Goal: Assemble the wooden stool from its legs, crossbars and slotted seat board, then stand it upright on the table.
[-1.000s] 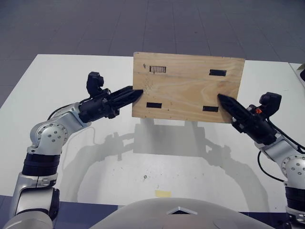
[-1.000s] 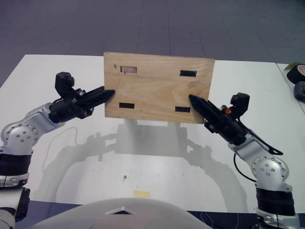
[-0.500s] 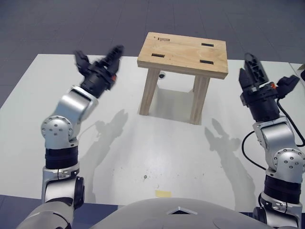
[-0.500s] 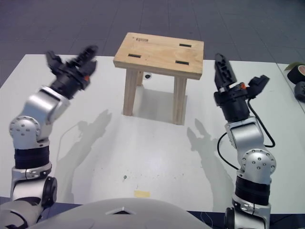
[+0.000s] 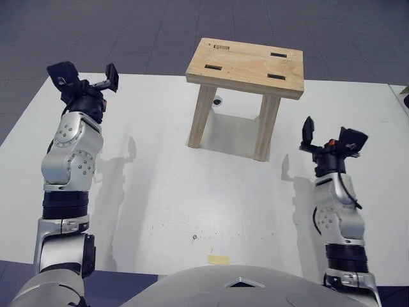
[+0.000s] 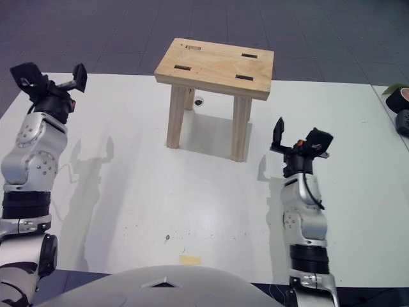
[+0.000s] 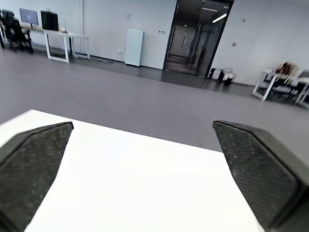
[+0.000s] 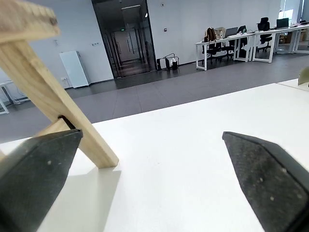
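Note:
The wooden stool (image 5: 246, 66) stands upright on the white table (image 5: 166, 192), far centre, its slotted seat board on top and its legs (image 5: 199, 118) on the tabletop. My left gripper (image 5: 87, 72) is raised at the table's far left, well clear of the stool, open and holding nothing. In the left wrist view the left gripper (image 7: 142, 124) frames bare table and the room beyond. My right gripper (image 5: 329, 135) stands open and empty to the right of the stool, nearer the front. In the right wrist view the right gripper (image 8: 152, 135) faces a stool leg (image 8: 53, 96).
A small round object (image 5: 218, 100) lies on the table behind the stool. A yellow tape mark (image 5: 218, 259) sits near the front edge. Dark objects (image 6: 401, 109) lie past the table's right edge. Bare tabletop spreads in front of the stool.
A second ago both grippers held the stool tipped, seat facing me; it was then stood upright and let go. Since then the left arm swung out left and the right drew back.

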